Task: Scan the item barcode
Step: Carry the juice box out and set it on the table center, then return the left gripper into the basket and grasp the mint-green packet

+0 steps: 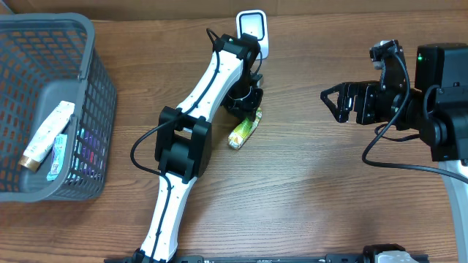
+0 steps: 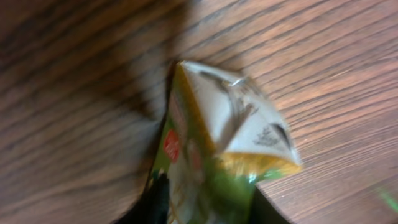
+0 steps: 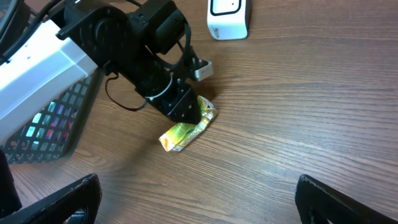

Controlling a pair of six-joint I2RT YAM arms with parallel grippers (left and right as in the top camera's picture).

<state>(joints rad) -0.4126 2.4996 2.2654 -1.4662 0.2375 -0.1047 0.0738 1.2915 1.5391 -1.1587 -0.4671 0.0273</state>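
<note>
Overhead, I see the green packet flat on the table, one end under my left gripper, and my right gripper spread wide and empty. Left wrist shows only its folded end between dark fingers; whether they pinch it, I cannot tell. Right wrist shows its whole length, well apart from the scanner.

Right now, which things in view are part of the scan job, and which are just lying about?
Job:
- packet
- scanner
- left gripper, over the packet

Lying about:
- basket
- tube in the basket
</note>
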